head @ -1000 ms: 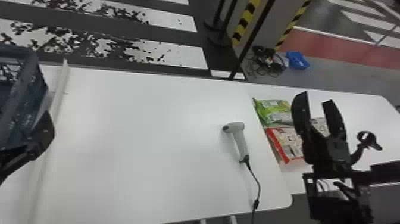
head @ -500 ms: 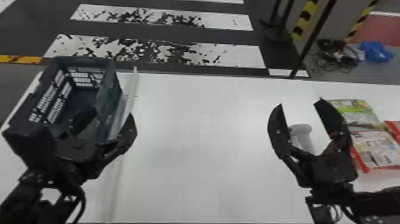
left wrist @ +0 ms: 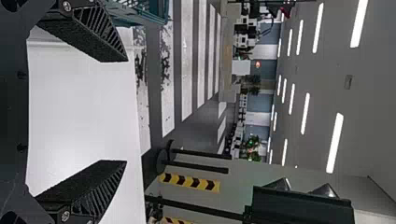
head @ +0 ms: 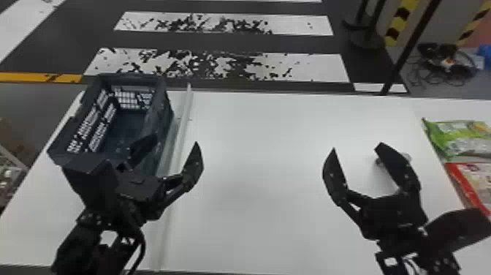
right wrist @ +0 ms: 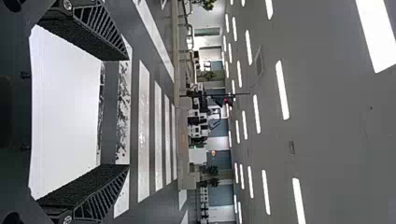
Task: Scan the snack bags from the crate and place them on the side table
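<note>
Left gripper (head: 176, 140) and right gripper (head: 356, 147) have fingers spread, green bag (head: 456, 140) and red bag (head: 475, 179) lie on side counter (head: 453, 108); lowering right blind could knock scanner (head: 407, 158), mostly hidden behind one finger.

Your scanner (head: 406, 158) on the table (head: 270, 146), crate (head: 166, 98) well to its left, rail (head: 185, 120) between them, bags (head: 462, 137) to its right on your side table (head: 449, 108)
</note>
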